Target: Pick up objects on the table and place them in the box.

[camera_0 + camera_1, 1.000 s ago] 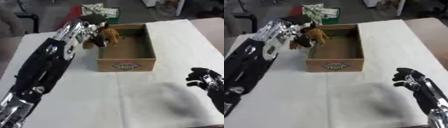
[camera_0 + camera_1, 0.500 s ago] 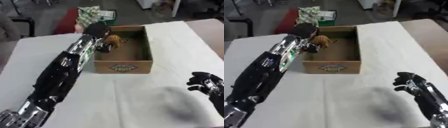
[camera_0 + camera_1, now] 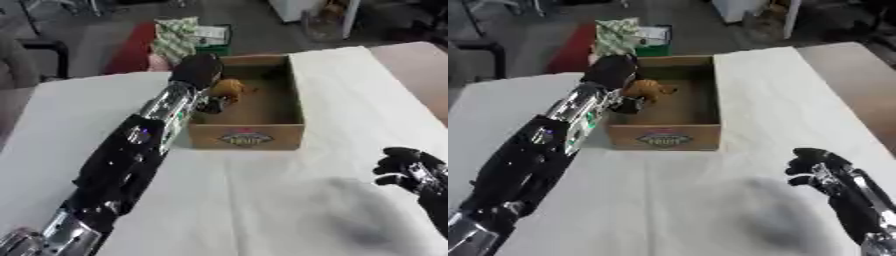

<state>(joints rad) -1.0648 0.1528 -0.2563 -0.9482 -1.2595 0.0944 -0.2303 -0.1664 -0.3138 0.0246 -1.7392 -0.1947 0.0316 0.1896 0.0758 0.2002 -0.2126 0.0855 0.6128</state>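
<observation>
Item: brown toy (image 3: 229, 88), inside the box (image 3: 262, 116) at its far-left corner, apparently not yet down on the floor. Our left hand (image 3: 198, 70) reaches over the left wall, fingers curled on the toy. Box: far-centre of the table (image 3: 262, 200). We should lower, then release clear of the wall. Right hand (image 3: 814, 165): idle, near-right edge, fingers relaxed.
</observation>
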